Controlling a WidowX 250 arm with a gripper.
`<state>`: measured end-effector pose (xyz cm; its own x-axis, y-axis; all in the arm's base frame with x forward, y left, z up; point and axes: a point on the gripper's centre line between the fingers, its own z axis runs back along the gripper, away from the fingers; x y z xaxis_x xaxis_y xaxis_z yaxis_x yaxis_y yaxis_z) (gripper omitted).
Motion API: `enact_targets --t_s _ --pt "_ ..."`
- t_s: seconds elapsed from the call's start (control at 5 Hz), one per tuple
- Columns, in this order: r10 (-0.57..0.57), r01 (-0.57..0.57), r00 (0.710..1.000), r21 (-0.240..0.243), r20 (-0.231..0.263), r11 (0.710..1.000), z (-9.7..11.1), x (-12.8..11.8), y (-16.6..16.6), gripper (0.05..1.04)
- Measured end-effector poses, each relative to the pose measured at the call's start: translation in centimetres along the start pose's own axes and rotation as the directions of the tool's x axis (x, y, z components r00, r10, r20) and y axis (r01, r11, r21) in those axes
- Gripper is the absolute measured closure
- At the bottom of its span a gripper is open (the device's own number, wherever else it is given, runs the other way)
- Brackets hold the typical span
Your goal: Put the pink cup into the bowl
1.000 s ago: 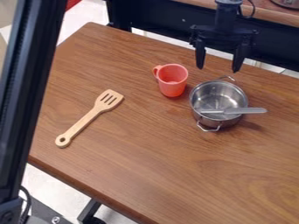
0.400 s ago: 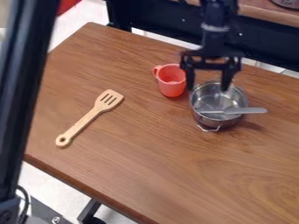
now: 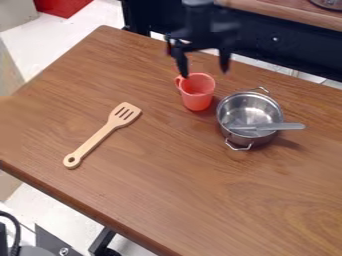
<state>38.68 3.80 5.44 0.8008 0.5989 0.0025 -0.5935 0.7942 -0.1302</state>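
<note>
Your black two-finger gripper (image 3: 204,73) moves from the round silver metal pot (image 3: 257,139) toward the pink handled cup (image 3: 197,99), fingers apart, probably for grasping it.

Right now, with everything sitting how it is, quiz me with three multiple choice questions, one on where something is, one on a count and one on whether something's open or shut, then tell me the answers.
1. Where is the pink cup in the camera view?
A) Inside the metal pot
B) On the spatula
C) On the table, between the spatula and the pot

2. How many slots does the spatula's head have?
A) Three
B) One
C) Six

3. How is the gripper?
A) Shut on the cup
B) Open
C) Shut on nothing

Answers:
1. C: the spatula lies left of the cup, the pot stands right.
2. A: three dark slits run through the wood.
3. B: its two fingers hang well apart.
</note>
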Motion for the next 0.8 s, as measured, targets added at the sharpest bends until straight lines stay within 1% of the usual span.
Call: enact_targets --t_s 0.2,0.4,0.6,0.8 --pt "0.176 -0.176 0.977 -0.014 0.116 0.984 -0.3 1.6 0.9 0.089" --pt "0.318 -0.315 0.929 -0.046 0.187 0.948 0.2 3.2 1.2 0.089" --pt "0.379 -0.38 0.912 -0.019 0.157 0.925 -1.2 4.8 1.2 0.089" --pt "0.438 -0.44 0.886 -0.024 0.152 0.898 -0.9 5.3 1.4 0.089"
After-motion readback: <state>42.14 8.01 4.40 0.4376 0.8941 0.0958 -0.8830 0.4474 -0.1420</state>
